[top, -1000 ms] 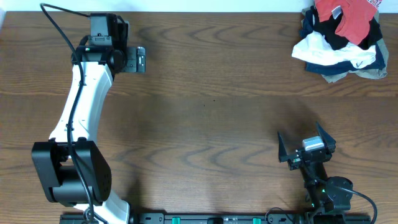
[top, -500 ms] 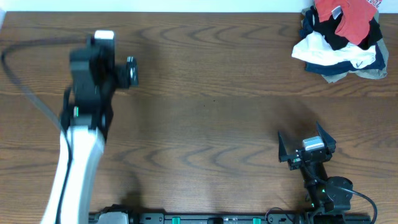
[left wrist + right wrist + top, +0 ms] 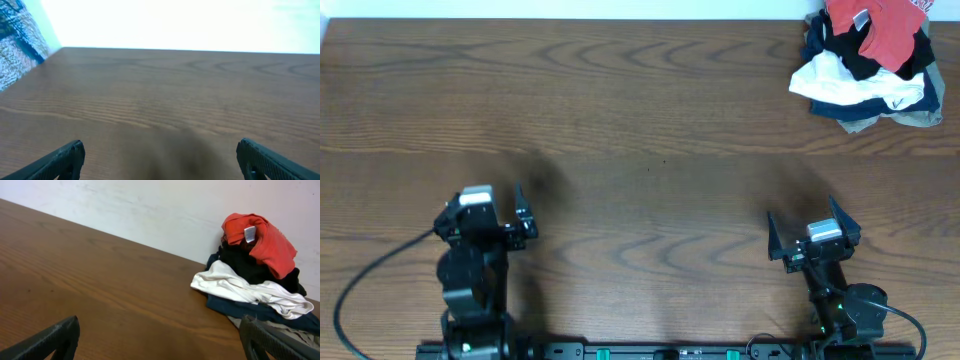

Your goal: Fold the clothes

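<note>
Overhead, the left fingers and right fingers sit at the near edge of the tabletop, each pair spread wide apart and holding nothing. Well away, in the far right corner, the coral-red T-shirt lies crumpled atop a heap of garments, its white neck tag showing.

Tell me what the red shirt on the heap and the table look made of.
Red shirt: soft matte fabric, likely cotton; it slumps in limp folds. Table: brown wood or wood-look laminate, low sheen; grain lines run across it.
</note>
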Tool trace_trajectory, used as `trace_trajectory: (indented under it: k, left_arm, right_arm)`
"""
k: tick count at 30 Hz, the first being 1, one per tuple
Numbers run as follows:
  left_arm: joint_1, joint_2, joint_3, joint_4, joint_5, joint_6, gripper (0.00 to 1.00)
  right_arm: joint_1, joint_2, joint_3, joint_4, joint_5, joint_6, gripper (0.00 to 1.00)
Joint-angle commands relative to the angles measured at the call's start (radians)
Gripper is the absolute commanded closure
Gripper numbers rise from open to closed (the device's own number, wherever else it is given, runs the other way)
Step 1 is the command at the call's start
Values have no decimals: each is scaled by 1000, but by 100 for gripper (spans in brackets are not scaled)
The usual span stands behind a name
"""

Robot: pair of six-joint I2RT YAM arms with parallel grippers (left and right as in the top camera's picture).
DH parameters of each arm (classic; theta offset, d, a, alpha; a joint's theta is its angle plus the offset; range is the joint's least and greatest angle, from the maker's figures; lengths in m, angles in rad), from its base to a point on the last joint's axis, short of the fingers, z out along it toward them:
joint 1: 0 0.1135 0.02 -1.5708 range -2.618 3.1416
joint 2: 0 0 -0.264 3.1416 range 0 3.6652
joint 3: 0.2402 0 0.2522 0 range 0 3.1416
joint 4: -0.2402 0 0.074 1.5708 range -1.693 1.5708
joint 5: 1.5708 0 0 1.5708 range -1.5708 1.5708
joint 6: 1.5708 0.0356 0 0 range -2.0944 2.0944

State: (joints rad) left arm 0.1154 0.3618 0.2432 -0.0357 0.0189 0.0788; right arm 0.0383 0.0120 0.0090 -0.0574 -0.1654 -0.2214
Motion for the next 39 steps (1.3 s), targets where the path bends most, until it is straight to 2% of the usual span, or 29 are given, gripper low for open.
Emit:
trace_trajectory:
  k: [1,5,14,21,39]
  left_arm:
    - [4,-80,-58,16,-14,-9,2]
    - [4,-141,-126,61,-33,-5,2]
    - [4,-275,-234,61,-66,-5,2]
    - [4,-361,-240,-32,-77,10,2]
    - [4,-357,-239,-33,-76,17,2]
  right_arm:
    - [-13,-6,-3,-2,0,15,1]
    - [-13,-6,-3,-2,0,15,1]
    - [-13,-6,-3,-2,0,15,1]
    - [-13,-6,-3,-2,0,15,1]
    - [-13,-6,-3,-2,0,15,1]
